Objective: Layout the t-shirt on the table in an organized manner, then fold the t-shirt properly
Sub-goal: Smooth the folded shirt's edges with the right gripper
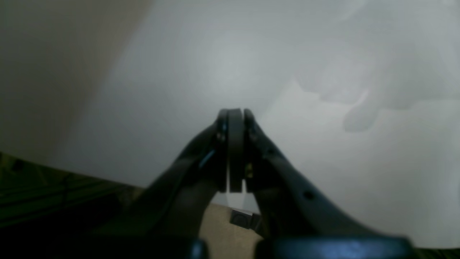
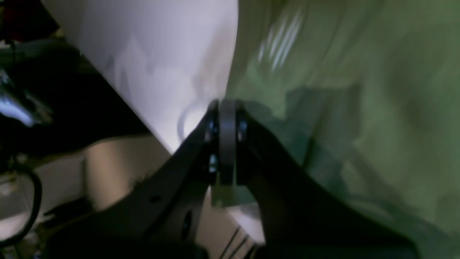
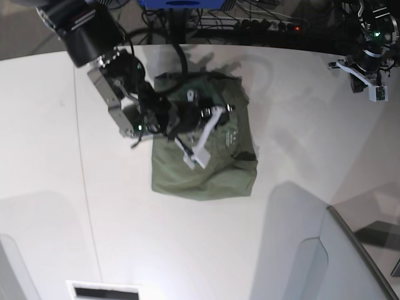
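Note:
The olive-green t-shirt [image 3: 209, 159] lies bunched in a rough rectangle in the middle of the white table [image 3: 56, 156]. My right arm [image 3: 122, 94] reaches over the shirt's left half from the far left. In the right wrist view my right gripper [image 2: 227, 105] is shut, its tip over the line where the shirt [image 2: 359, 90] meets bare table [image 2: 154, 61]; no cloth shows between the pads. My left arm [image 3: 369, 59] is far off at the back right. My left gripper [image 1: 235, 112] is shut and empty over bare table [image 1: 215, 64].
A grey angled panel [image 3: 312, 250] rises at the front right. Cables and a power strip [image 3: 269, 25] run behind the curved far edge. A thin dark seam [image 3: 84, 187] crosses the left of the tabletop. A white slotted piece [image 3: 103, 290] sits at the front edge.

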